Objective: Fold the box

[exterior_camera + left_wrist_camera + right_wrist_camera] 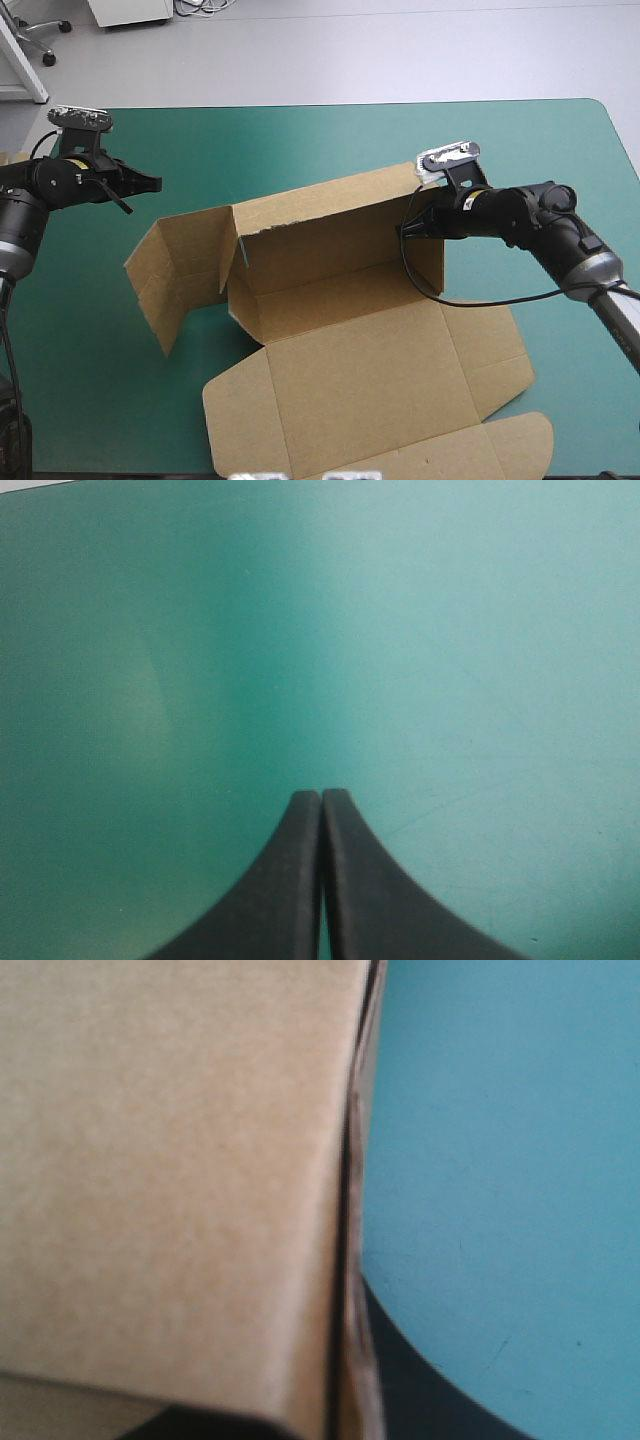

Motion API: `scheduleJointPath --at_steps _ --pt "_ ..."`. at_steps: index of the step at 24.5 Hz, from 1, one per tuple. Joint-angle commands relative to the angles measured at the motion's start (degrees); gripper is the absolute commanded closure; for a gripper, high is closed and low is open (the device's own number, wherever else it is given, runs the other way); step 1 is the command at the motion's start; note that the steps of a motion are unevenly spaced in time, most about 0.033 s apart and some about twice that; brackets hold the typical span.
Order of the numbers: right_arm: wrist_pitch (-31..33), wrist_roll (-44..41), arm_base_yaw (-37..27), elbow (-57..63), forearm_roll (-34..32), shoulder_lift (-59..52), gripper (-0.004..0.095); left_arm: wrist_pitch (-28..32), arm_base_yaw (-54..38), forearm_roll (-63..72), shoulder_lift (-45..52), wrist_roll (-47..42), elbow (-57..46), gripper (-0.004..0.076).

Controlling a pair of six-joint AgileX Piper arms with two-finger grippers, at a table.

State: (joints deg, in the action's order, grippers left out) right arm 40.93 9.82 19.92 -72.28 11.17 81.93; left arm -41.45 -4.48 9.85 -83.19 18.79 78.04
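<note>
left wrist view alone shows left claw [321,796] pressed closed; right claw [420,225] seemingly pinches the box [340,330] wall.

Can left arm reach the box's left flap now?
Probably yes. The left gripper, shut and empty, hangs over teal-green cover; nothing lies between it and the left flap of the box.

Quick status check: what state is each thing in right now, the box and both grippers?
box: partly folded; back and right walls raised, left wall leaning outward, lid flat on the table.
left gripper: jaws shut, empty, over the bare teal-green cover, apart from the box.
right gripper: jaws shut on the box's right wall.
</note>
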Motion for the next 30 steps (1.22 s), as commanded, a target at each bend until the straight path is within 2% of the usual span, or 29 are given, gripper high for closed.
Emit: scheduleJointPath --at_steps 1,6,16,22,30 --pt "2.1 -1.1 -0.8 -8.2 0.8 -0.2 0.0921 3.1 -0.2 0.3 1.3 -0.1 2.0 0.0736" --pt "10.3 -2.1 -0.8 -18.1 0.8 4.9 0.0922 2.7 -0.2 0.3 0.6 -0.2 2.0 0.0736" --pt "22.3 -3.4 -1.6 -30.2 0.6 17.1 0.0922 3.1 -3.2 1.3 0.2 -0.2 2.0 0.0736" --pt "23.3 -2.1 -7.6 -32.7 5.6 24.4 0.0923 3.8 -5.6 5.8 0.2 1.8 2.0 0.0736" --pt "25.3 -0.4 -7.6 -32.7 8.5 30.6 0.0922 4.0 -5.6 5.8 0.2 1.8 2.0 0.0736"
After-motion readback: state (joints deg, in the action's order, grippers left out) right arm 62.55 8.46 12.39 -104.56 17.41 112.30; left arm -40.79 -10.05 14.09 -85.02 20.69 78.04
